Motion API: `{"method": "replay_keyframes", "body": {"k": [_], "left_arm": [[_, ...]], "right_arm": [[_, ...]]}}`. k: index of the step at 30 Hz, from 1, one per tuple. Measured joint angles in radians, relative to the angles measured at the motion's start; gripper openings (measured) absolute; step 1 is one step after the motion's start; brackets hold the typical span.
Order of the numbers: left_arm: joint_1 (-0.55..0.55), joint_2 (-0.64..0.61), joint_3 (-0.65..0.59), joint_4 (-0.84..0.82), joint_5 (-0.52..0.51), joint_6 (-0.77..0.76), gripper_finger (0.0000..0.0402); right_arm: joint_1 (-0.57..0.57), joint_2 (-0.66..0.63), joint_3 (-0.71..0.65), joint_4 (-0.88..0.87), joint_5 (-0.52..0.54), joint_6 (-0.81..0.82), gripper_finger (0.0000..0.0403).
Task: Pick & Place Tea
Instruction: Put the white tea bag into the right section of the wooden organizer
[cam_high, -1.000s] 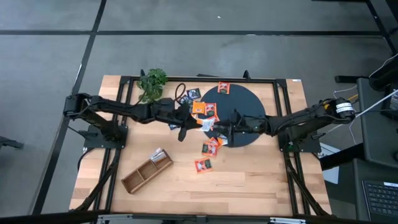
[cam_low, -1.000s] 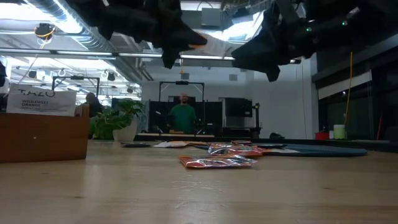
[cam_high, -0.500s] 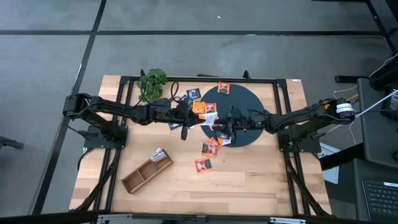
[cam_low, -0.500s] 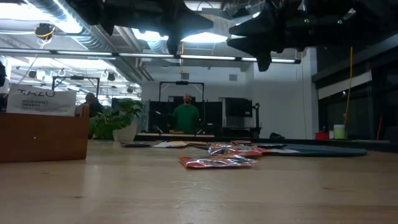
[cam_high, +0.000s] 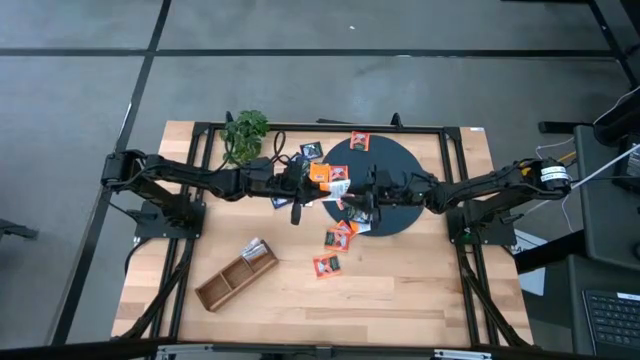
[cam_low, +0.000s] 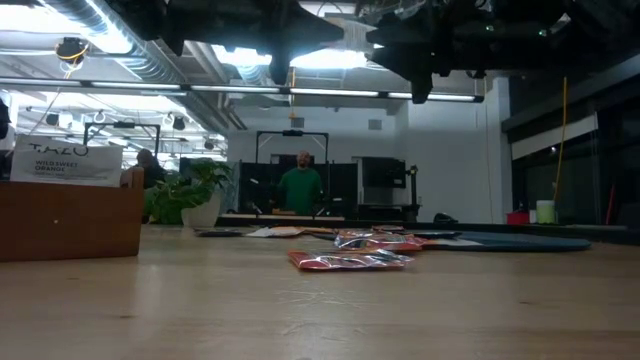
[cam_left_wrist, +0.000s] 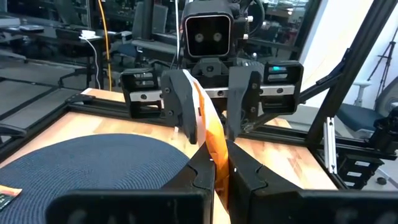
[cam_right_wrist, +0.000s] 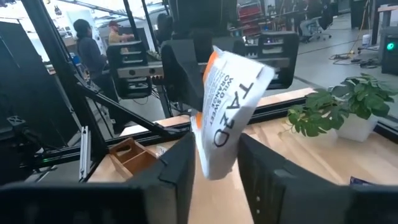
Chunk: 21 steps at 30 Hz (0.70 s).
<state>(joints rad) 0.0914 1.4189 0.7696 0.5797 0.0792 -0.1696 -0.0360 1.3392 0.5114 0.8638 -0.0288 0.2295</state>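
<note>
Sachet (cam_left_wrist: 209, 134), orange-white, hangs mid-air above the disc's (cam_high: 395, 205) nine-o'clock rim, pinched in the left claw (cam_high: 318, 186); the right claw (cam_high: 345, 200) straddles it, not yet clamped. Handover step, I judge: right clamps, left releases.

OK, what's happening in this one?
A handover in mid-air. The left gripper is shut on an orange and white tea sachet above the dark disc, and the right gripper faces it with its fingers on either side of the same sachet. Other sachets lie on the table; the wooden tray sits near the front.
</note>
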Motion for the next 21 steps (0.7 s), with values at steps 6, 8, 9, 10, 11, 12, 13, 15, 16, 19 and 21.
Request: {"method": "replay_keyframes", "body": {"k": [6, 8, 9, 10, 11, 12, 13, 15, 16, 19, 21], "left_arm": [[0.000, 0.000, 0.000, 0.001, 0.001, 0.000, 0.0010], [0.000, 0.000, 0.000, 0.001, 0.000, 0.000, 0.0012], [0.000, 0.000, 0.000, 0.001, 0.000, 0.000, 0.0013], [0.000, 0.000, 0.000, 0.001, 0.000, 0.000, 0.0015], [0.000, 0.000, 0.000, 0.001, 0.000, 0.000, 0.0018], [0.000, 0.000, 0.000, 0.001, 0.000, 0.000, 0.0020], [0.000, 0.000, 0.000, 0.000, 0.000, 0.000, 0.0024], [0.000, 0.000, 0.000, -0.009, 0.000, 0.000, 0.0032], [0.000, 0.000, 0.000, -0.015, 0.000, 0.000, 0.0037], [0.003, 0.000, 0.000, -0.037, 0.000, 0.000, 0.0051], [0.003, 0.000, 0.000, -0.055, 0.001, 0.002, 0.0064]], "right_arm": [[0.000, 0.000, 0.000, 0.003, 0.000, -0.006, 0.0038], [0.000, 0.000, 0.000, 0.004, 0.000, -0.015, 0.0012], [0.000, 0.000, 0.000, 0.005, 0.000, -0.025, 0.0008], [0.000, 0.000, 0.000, 0.005, 0.000, -0.026, 0.0009], [0.000, 0.000, 0.000, 0.005, 0.000, -0.025, 0.0010], [0.000, 0.000, 0.000, 0.005, 0.000, -0.025, 0.0010], [0.000, 0.000, 0.000, 0.004, 0.000, -0.025, 0.0009], [0.000, 0.000, 0.000, -0.006, 0.000, -0.027, 0.0006], [0.000, 0.000, 0.000, -0.014, 0.000, -0.027, 0.0005], [0.001, 0.000, 0.000, -0.048, 0.000, -0.023, 0.0005], [0.009, 0.000, 0.010, -0.098, 0.001, -0.024, 0.0004]]}}
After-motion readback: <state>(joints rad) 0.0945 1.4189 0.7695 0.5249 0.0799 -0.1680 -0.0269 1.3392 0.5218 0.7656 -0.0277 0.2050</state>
